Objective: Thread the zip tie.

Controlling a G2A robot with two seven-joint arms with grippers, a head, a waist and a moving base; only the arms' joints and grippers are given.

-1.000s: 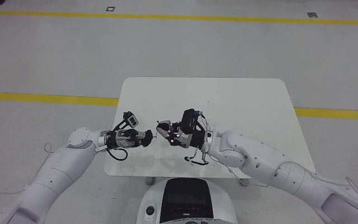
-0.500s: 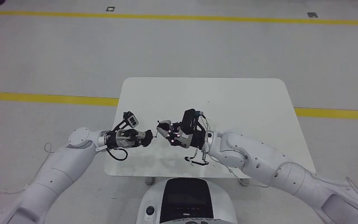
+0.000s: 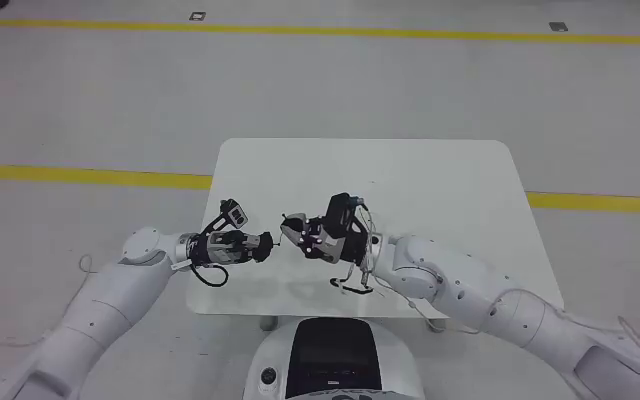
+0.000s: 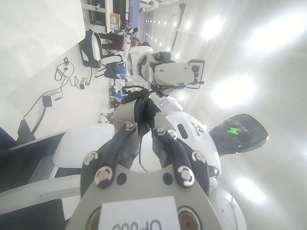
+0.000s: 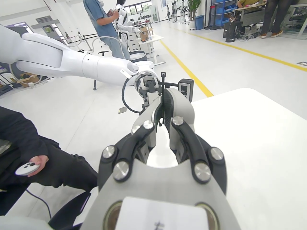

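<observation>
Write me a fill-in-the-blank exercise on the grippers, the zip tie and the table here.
1. The right gripper is shut on a thin black ____.
2. The left gripper faces the right gripper over a table whose top is ____ in colour.
3. The floor lines beyond the table are ____.

Missing words: zip tie; white; yellow.

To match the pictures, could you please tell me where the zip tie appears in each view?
Right wrist view: zip tie upright in the right gripper.
Left wrist view: its thin strand runs through the left gripper.
Top view: tiny, at the right gripper's tip.
Shared landmark: the right gripper.
</observation>
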